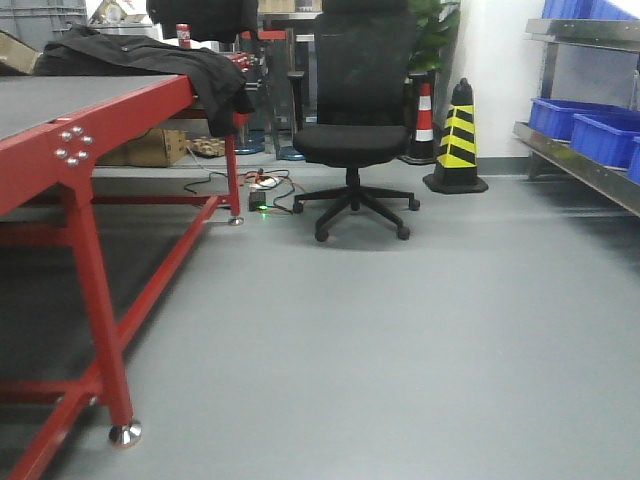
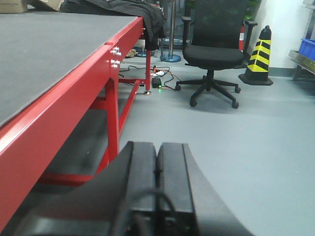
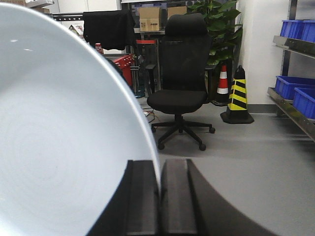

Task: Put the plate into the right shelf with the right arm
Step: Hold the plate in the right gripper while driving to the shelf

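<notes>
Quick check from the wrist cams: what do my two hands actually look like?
The left hand has two matte black, flat, blocky fingers that widen towards the base, with a thin black cable looping near the bottom. The right hand shows the same matte black paired fingers with sloping outer shoulders. No cable or markings are visible there.
</notes>
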